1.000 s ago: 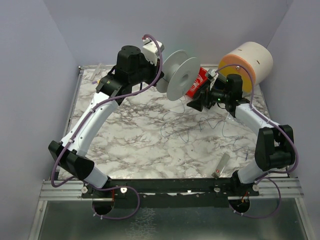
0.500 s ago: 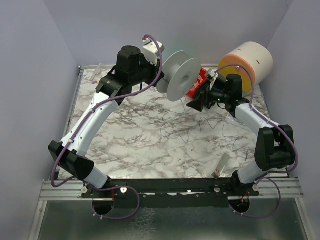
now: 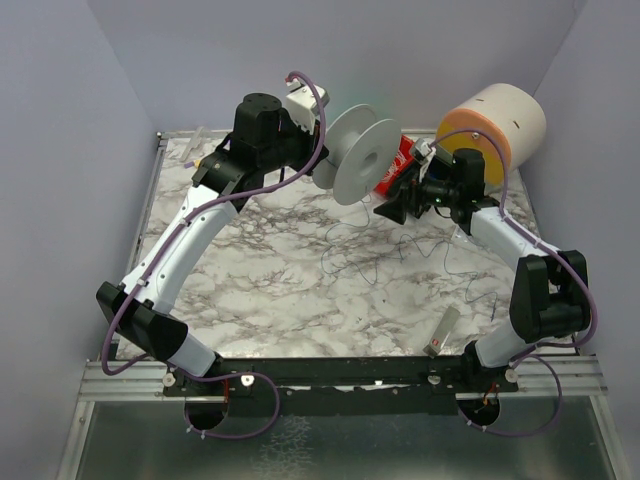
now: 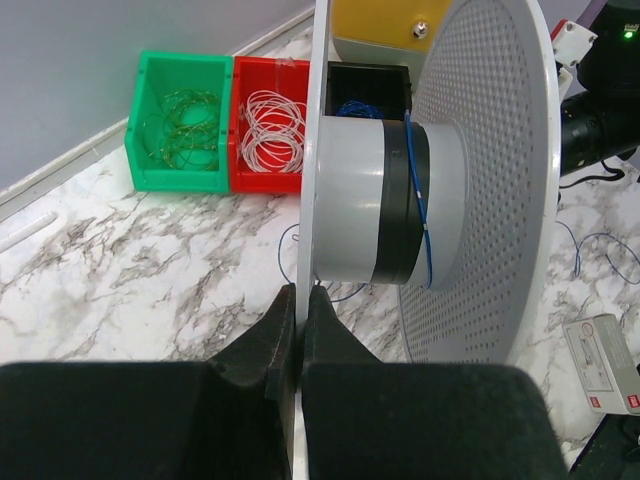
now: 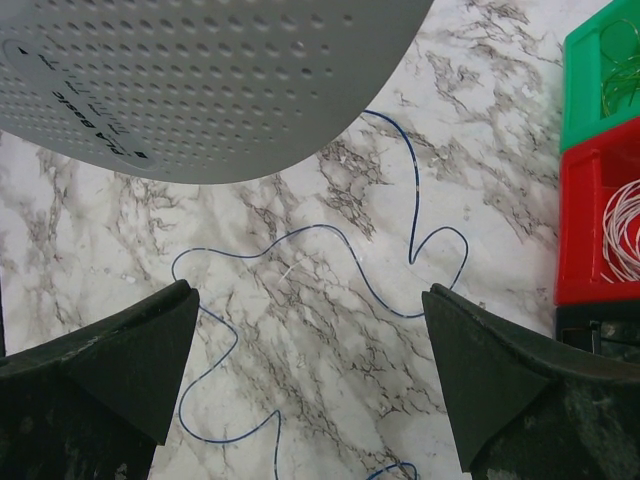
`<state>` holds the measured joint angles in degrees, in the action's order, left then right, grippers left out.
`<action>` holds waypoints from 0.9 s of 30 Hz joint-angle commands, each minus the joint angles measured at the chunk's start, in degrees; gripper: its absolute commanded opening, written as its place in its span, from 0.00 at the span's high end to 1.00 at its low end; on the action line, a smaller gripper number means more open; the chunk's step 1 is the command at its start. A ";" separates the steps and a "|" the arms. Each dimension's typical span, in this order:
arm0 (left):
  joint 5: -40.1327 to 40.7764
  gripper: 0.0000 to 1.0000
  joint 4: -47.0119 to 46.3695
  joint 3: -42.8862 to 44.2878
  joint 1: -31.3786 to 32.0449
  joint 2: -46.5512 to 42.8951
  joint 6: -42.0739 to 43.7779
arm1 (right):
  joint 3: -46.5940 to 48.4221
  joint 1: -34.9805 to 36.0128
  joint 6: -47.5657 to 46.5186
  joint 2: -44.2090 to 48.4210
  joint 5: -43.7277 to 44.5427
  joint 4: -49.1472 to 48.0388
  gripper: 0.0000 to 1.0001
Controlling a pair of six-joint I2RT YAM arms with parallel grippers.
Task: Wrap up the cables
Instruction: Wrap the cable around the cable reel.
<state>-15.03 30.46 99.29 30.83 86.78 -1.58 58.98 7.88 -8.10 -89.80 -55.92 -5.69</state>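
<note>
My left gripper [image 4: 298,300] is shut on the near flange of a grey perforated spool [image 4: 370,200] and holds it above the table's far middle [image 3: 355,155]. A thin dark blue cable [image 4: 425,210] runs over the spool's core beside a black band. The rest of the thin dark cable [image 3: 352,247] lies in loose curls on the marble table [image 3: 260,280]. My right gripper [image 5: 308,300] is open and empty, hovering above a looping stretch of the cable [image 5: 311,226], just right of the spool [image 3: 392,205].
A green bin [image 4: 180,125], a red bin [image 4: 268,130] with white wire rings and a black bin [image 4: 365,90] stand behind the spool. A big cream and yellow roll [image 3: 495,125] sits at the far right. A small white labelled box [image 3: 445,330] lies near the front right.
</note>
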 commanded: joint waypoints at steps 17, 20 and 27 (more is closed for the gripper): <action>-2.42 1.00 -3.60 2.20 -0.16 -2.96 -0.68 | -0.47 0.03 -2.44 0.15 -1.70 -0.52 0.01; -2.28 1.00 -3.48 2.53 -0.16 -3.19 -0.44 | -0.63 0.03 -2.62 0.31 -1.91 -0.63 0.01; -2.38 1.00 -2.65 5.63 -0.16 -2.84 0.10 | -1.09 0.08 -1.23 -0.73 -3.73 -2.04 0.01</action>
<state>-15.68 30.61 100.07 30.81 86.63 -1.43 58.96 7.88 -10.37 -89.80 -56.73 -5.13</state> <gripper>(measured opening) 0.016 0.993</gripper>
